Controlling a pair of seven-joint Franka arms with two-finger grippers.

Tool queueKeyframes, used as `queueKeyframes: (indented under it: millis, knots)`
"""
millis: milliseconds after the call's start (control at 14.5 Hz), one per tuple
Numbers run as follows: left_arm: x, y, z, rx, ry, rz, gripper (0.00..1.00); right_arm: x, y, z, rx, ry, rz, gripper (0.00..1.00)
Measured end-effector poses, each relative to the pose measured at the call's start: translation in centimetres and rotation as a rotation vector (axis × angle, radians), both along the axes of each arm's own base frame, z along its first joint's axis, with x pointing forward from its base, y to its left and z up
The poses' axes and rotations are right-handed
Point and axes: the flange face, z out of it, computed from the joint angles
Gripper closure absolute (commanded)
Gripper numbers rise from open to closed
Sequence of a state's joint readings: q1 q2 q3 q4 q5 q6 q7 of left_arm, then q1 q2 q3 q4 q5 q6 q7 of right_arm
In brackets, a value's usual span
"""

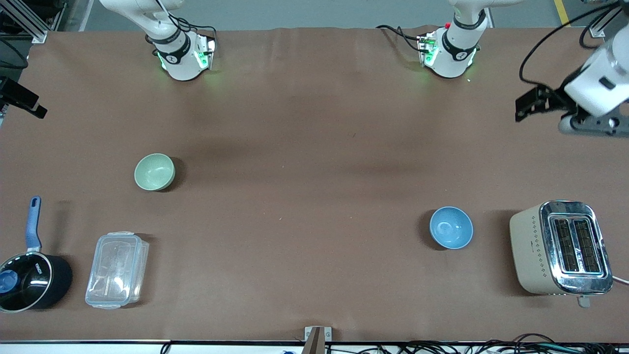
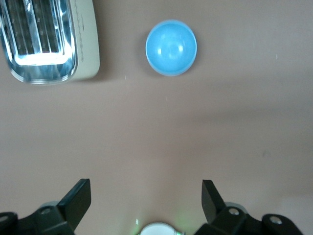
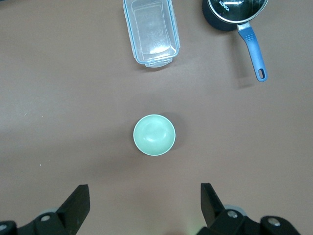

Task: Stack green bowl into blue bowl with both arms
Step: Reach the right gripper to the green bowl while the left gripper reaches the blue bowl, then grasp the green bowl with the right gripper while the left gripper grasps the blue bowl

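Observation:
The green bowl (image 1: 155,171) stands upright and empty toward the right arm's end of the table; it also shows in the right wrist view (image 3: 154,134). The blue bowl (image 1: 451,227) stands upright and empty toward the left arm's end, nearer the front camera than the green bowl; it also shows in the left wrist view (image 2: 171,47). My right gripper (image 3: 144,188) is open and empty, high over bare table between its base and the green bowl. My left gripper (image 2: 145,188) is open and empty, high over bare table between its base and the blue bowl. Both hands show in the front view.
A cream toaster (image 1: 560,247) stands beside the blue bowl at the left arm's end. A clear plastic box (image 1: 117,269) and a black saucepan (image 1: 29,280) with a blue handle sit near the front edge at the right arm's end. My left gripper (image 1: 585,98) hangs over the left arm's end.

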State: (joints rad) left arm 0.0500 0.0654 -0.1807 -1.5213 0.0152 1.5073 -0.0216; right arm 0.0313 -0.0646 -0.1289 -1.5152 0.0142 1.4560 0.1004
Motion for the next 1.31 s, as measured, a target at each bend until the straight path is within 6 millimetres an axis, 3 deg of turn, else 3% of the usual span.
queueKeyframes:
  millis: [207,345,552,759,897,1103,1310]
  knots:
    - [5.3,0.9,-7.6,0.008,-0.015,0.005,0.0,-0.1,-0.5,-1.6,0.006,0.051,0.052,0.0]
    - [7.7,1.2,-13.6,0.033,-0.017,-0.01,0.0,0.6,-1.4,-5.6,0.011,0.079,0.055,0.0]
    - [9.5,2.8,-22.6,0.017,-0.049,0.009,0.0,1.8,-3.2,-14.8,0.011,0.08,0.059,0.0]
    - [10.3,3.9,-31.2,-0.015,-0.071,0.024,0.0,1.1,-3.7,-24.4,-0.001,0.033,0.067,0.0]
    - [10.3,3.5,-34.5,-0.026,-0.046,0.032,0.0,-0.4,-3.5,-30.3,-0.014,-0.011,0.066,0.0]
    - [9.9,2.9,-36.9,-0.035,-0.01,0.035,0.29,-3.1,-3.1,-39.1,-0.034,-0.038,0.066,0.0]
    - [10.0,2.8,-39.1,-0.051,0.018,0.048,0.68,-4.4,-3.0,-44.8,-0.048,-0.023,0.07,0.02]
